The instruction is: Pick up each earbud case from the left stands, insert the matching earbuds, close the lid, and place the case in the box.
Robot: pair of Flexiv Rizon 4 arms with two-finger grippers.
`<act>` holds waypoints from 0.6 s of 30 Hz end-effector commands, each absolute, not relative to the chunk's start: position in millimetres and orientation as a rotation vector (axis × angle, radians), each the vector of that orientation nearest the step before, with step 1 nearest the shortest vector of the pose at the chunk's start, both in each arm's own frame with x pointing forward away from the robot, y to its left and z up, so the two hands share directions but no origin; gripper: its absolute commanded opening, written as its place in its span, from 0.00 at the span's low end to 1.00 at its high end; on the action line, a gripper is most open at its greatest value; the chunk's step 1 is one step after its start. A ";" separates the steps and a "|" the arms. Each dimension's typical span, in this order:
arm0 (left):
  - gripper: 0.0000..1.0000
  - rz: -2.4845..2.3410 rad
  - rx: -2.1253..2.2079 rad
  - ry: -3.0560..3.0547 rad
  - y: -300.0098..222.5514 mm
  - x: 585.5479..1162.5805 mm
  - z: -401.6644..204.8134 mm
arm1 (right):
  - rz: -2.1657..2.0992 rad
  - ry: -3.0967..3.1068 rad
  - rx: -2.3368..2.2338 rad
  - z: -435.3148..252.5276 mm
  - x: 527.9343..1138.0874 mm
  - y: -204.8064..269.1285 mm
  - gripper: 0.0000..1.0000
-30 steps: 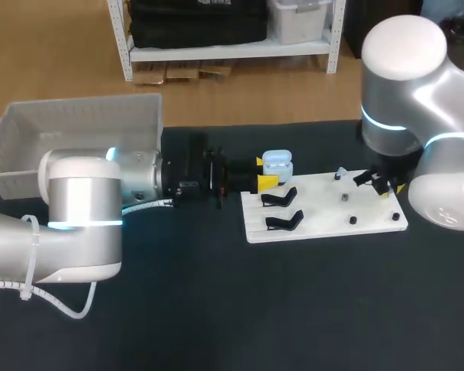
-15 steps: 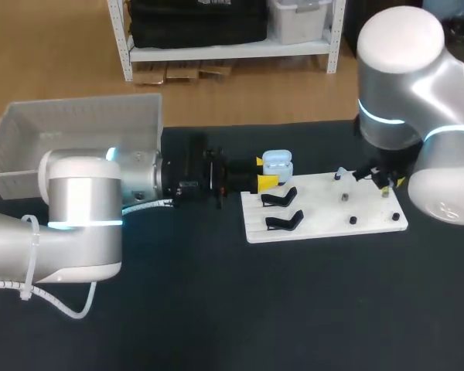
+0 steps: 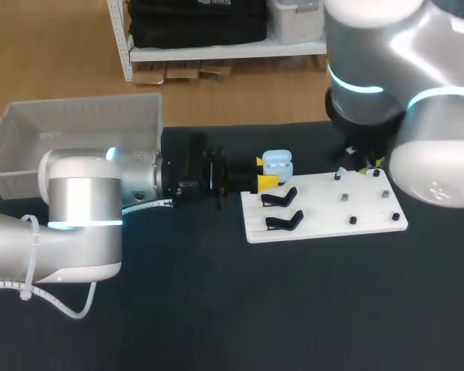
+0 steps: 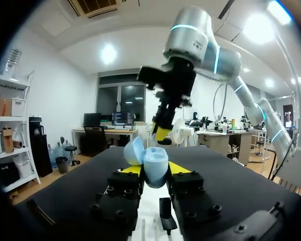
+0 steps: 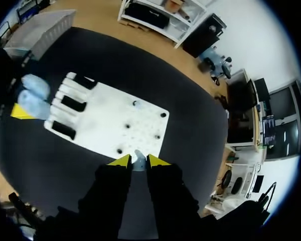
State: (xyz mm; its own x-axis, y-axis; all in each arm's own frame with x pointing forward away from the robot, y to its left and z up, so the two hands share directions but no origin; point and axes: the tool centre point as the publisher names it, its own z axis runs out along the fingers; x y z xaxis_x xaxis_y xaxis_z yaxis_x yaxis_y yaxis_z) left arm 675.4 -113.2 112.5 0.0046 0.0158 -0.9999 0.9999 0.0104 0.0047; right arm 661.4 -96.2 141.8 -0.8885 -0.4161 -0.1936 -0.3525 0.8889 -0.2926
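Note:
A light blue earbud case (image 3: 277, 163) with its lid up is held just beyond the far left corner of the white board (image 3: 325, 207). My left gripper (image 3: 263, 171) is shut on it from both sides. In the left wrist view the case (image 4: 155, 168) sits between the yellow tips, lid (image 4: 134, 151) tipped back. My right gripper (image 5: 139, 161) hangs above the board's right part (image 5: 110, 120), shut on a small pale earbud (image 5: 138, 157). In the left wrist view the right gripper (image 4: 162, 134) hovers beyond and above the case. Two black stands (image 3: 281, 209) on the board's left end are bare.
A white bin (image 3: 77, 127) stands at the table's far left, behind my left arm. Several small dark pegs (image 3: 353, 221) stick up from the board's right half. Dark tabletop (image 3: 294, 309) stretches in front of the board.
My right arm has swung left and towards the board's far edge, its gripper leaving the right end with the earbud. The left arm and case have kept still.

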 end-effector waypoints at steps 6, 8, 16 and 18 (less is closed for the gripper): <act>0.00 -1.185 1.209 1.218 -112.9 673.8 111.2 | -0.326 2.833 -0.602 186.7 636.2 -35.6 0.00; 0.00 -1.185 1.209 1.218 -112.9 673.8 111.2 | -0.320 2.820 -0.629 186.8 631.2 -20.1 0.00; 0.00 -1.185 1.209 1.218 -112.9 673.8 111.2 | -0.301 2.809 -0.653 181.2 629.3 7.9 0.00; 0.00 -1.185 1.209 1.218 -112.9 673.8 111.2 | -0.301 2.809 -0.653 181.2 629.3 7.9 0.00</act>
State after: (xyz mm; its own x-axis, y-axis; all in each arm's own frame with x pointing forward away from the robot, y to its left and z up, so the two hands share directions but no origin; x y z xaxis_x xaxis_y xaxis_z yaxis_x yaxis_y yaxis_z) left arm 675.5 -113.1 112.5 0.0046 0.0158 -0.9999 0.9999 0.0104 0.0047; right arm 628.1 6.1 181.2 -0.8691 -0.4575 -0.1883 -0.4081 0.8781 -0.2497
